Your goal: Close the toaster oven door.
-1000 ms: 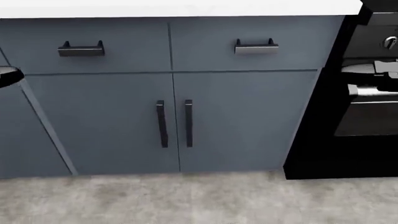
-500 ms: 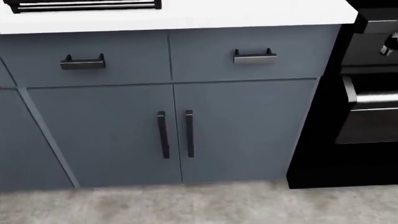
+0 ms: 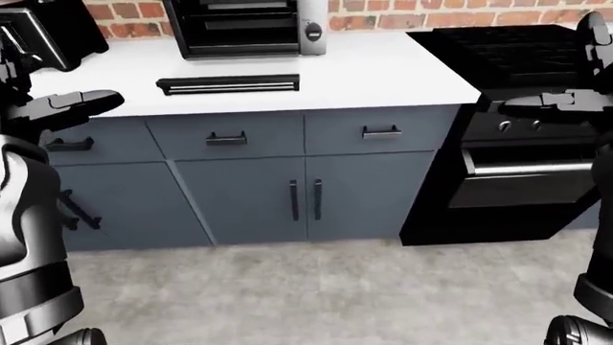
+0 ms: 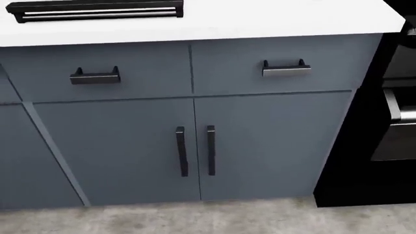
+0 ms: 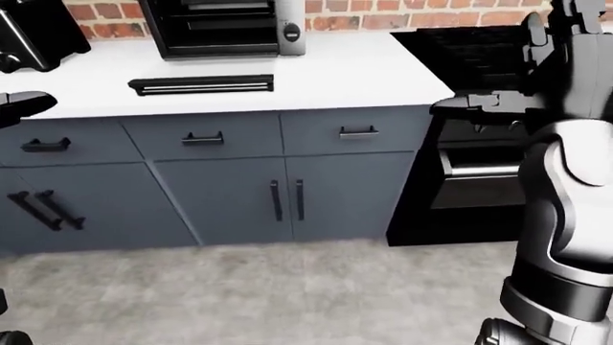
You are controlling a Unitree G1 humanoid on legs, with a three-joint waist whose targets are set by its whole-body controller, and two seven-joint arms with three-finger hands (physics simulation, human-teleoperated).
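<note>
At the top of the left-eye view, the toaster oven (image 3: 244, 27) sits on the white counter (image 3: 383, 72) against a brick wall (image 3: 431, 13), its door (image 3: 228, 85) dropped flat onto the counter below it, handle edge toward the camera. A black appliance (image 3: 43, 36) stands at the counter's upper left, and a black stove (image 3: 522, 144) fills the right side. Under the counter run grey drawers and cabinets (image 3: 244, 201) with dark handles, above a mottled grey floor (image 3: 316, 295). The left hand (image 3: 72, 104) hovers at the left edge, level with the counter lip, well apart from the door; I cannot tell how its fingers are set.

Across the head view, only the door's edge shows at the top left, with the drawers, the paired cabinet handles (image 4: 195, 151) and a strip of stove at right.

Over in the right-eye view, the right hand (image 5: 479, 103) reaches in from the right in front of the stove, fingers extended and holding nothing, apart from the toaster oven.
</note>
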